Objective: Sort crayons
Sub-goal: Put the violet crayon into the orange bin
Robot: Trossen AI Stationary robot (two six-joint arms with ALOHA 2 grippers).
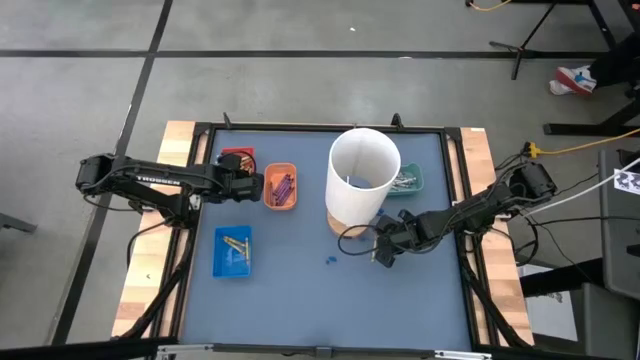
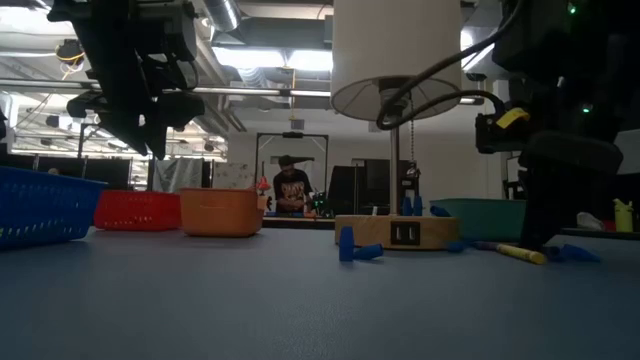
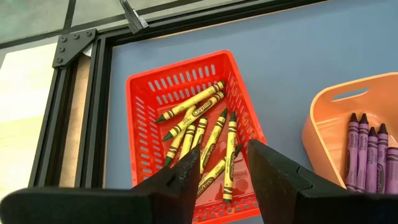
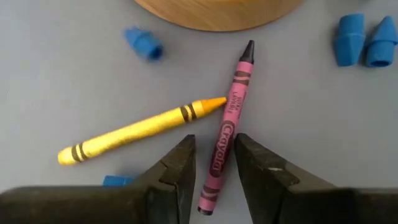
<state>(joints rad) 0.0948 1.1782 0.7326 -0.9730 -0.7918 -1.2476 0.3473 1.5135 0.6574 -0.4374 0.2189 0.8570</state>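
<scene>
Right claw (image 4: 212,163) on the tabletop (image 4: 74,81), fingers straddling a pink crayon (image 4: 226,124), not yet closed; yellow crayon (image 4: 134,129) touches it. Left claw (image 3: 224,168) open, empty, above the red tray (image 3: 140,118) of yellow crayons.

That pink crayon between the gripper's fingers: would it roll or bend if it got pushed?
The pink crayon looks like a stiff, round stick, so it would probably roll rather than bend. Its paper wrapper should give some grip. The yellow crayon touches it near its tip, so a push would likely nudge that too.
</scene>
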